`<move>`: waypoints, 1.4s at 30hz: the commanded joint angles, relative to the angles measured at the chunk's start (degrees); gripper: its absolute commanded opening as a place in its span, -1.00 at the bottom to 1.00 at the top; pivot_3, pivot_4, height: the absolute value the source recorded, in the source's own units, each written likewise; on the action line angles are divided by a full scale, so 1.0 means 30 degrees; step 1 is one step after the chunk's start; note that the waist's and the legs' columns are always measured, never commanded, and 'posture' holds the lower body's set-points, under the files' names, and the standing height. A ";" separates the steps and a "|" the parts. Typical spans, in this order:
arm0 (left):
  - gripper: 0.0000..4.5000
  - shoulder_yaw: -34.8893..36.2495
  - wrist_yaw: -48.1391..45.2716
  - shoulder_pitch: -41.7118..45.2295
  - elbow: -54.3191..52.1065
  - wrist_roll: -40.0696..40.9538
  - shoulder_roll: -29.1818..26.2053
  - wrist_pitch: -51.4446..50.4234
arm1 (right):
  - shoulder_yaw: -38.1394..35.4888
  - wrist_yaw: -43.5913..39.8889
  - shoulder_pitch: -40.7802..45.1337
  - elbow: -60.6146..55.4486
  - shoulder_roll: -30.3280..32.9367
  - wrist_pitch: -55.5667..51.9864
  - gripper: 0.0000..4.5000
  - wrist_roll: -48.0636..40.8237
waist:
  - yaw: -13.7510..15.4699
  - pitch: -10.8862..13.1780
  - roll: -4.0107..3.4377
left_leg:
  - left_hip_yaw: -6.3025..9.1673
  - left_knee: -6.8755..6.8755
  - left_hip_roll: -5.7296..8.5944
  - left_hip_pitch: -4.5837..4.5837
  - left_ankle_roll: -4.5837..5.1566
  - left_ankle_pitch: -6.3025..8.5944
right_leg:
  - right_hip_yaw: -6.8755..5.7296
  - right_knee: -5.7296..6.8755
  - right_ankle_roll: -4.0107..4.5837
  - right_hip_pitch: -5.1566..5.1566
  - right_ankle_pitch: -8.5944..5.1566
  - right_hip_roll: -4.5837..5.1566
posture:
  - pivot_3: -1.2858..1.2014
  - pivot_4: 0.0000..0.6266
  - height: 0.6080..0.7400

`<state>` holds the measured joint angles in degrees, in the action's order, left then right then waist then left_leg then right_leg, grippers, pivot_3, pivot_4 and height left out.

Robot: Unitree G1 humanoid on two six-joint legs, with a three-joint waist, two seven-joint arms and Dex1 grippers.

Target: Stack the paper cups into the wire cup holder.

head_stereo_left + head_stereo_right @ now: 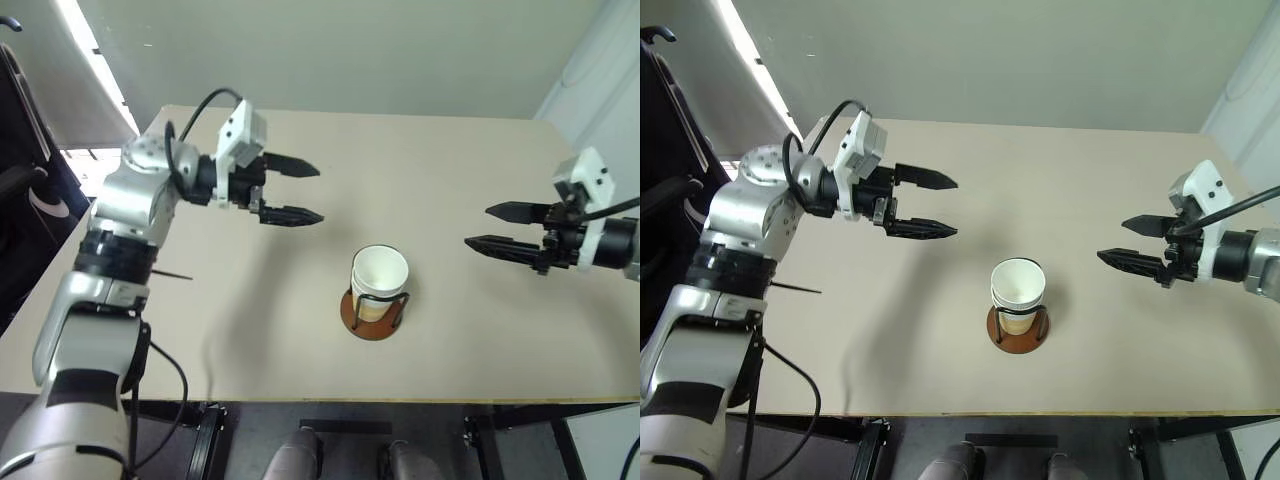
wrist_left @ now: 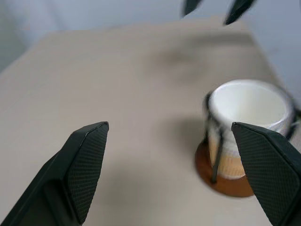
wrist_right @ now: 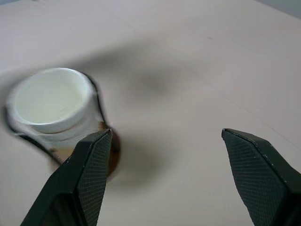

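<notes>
The left gripper (image 1: 303, 190) has its jaws spread wide with nothing between them, and the right gripper (image 1: 492, 227) likewise holds its jaws apart and empty — the two point toward each other above the desk (image 1: 450, 160). Between them, lower and apart from both, the paper cups (image 1: 379, 280) sit nested upright inside the wire cup holder (image 1: 374, 312) — white rims standing above the black loops, the reddish-brown base flat on the desk.

Matt beige tabletop (image 1: 450, 180), smooth finish.
White paper cups (image 1: 379, 277), matt; thin black wire holder w/ glossy red-brown disc base (image 1: 372, 327); finger pads (image 2: 87, 162) textured black.
</notes>
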<state>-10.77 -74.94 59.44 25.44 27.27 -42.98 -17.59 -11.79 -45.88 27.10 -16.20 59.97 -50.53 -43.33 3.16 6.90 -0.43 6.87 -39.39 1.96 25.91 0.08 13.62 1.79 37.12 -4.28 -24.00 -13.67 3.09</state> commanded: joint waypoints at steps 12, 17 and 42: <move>0.99 0.7024 1.7163 -0.4779 0.2965 -0.4239 0.3483 0.2629 | -0.1205 1.1272 0.2378 1.3400 -0.7818 0.9840 0.69 0.8984 | -0.0074 -0.0006 -0.0005 | -0.0025 0.0040 0.0008 -0.0215 0.0008 -0.0031 | 0.0023 0.0027 0.0037 0.0142 0.0044 0.0009 | 0.03 -0.52 1.00; 0.99 0.8644 2.0165 -0.5529 0.5403 -0.4479 0.3961 0.3927 | -0.3561 1.4531 0.2724 1.6153 -0.8741 1.2478 0.69 0.9021 | -0.0052 -0.0006 -0.0006 | -0.0047 0.0139 0.0010 -0.0258 -0.0042 -0.0038 | 0.0034 0.0022 0.0074 0.0132 0.0033 0.0007 | 0.03 -0.52 1.00; 0.99 0.7922 1.8720 -0.7582 0.6409 -0.5767 0.4194 0.4710 | -0.4003 1.4919 -0.0162 1.8146 -0.9864 1.4010 0.69 1.0096 | 0.0031 -0.0012 -0.0010 | -0.0047 0.0181 0.0016 -0.0352 -0.0108 -0.0007 | 0.0040 0.0055 0.0143 0.0190 0.0029 0.0000 | 0.03 -0.52 1.00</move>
<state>12.54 -19.41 37.07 45.84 10.45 -30.40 -3.79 -23.37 -1.25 27.51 38.71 30.79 -8.93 -13.22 3.25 6.86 -0.46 6.73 -38.84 2.01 24.82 -0.25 13.61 1.91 37.28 -3.85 -23.41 -13.58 3.09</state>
